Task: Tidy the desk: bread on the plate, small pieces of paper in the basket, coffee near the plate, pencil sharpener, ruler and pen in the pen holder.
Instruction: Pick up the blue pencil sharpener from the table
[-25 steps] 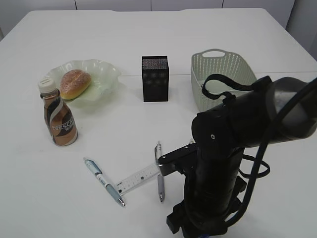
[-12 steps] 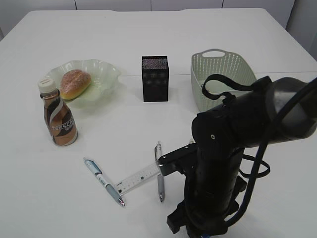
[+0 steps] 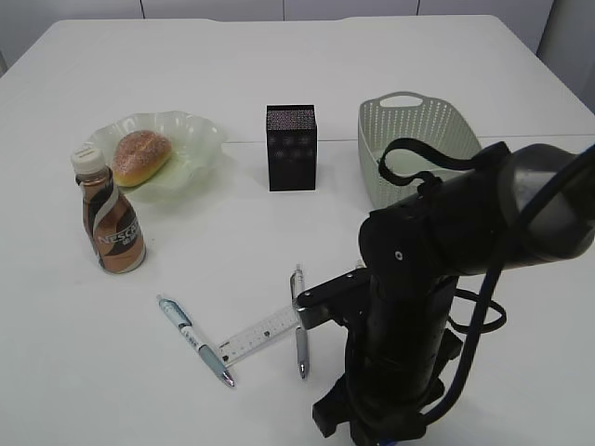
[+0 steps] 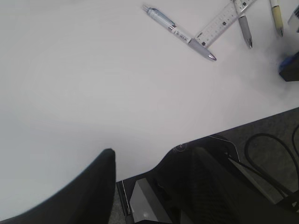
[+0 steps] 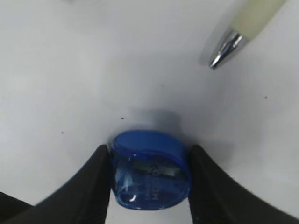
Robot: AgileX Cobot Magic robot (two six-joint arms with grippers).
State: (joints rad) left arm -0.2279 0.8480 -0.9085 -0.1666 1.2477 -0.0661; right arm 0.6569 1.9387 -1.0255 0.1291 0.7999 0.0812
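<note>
My right gripper (image 5: 149, 161) is shut on the blue pencil sharpener (image 5: 152, 173), which sits on the table with a finger against each side. A pen tip (image 5: 227, 48) lies just beyond it. In the exterior view the right arm (image 3: 418, 307) hides that gripper. The ruler (image 3: 258, 334) lies between a blue-white pen (image 3: 195, 340) and a grey pen (image 3: 299, 321). The bread (image 3: 141, 156) is on the plate (image 3: 191, 135), with the coffee bottle (image 3: 112, 228) upright beside it. The black pen holder (image 3: 291, 147) stands mid-table. My left gripper (image 4: 147, 161) is open and empty. No small pieces of paper show.
The pale green basket (image 3: 414, 139) stands at the back right, partly behind the right arm. The left wrist view looks over the table's front edge (image 4: 261, 119), with cables beyond it. Bare tabletop lies between the bottle and the pens.
The right arm has stayed in place at the front of the table. The objects on the table have not moved.
</note>
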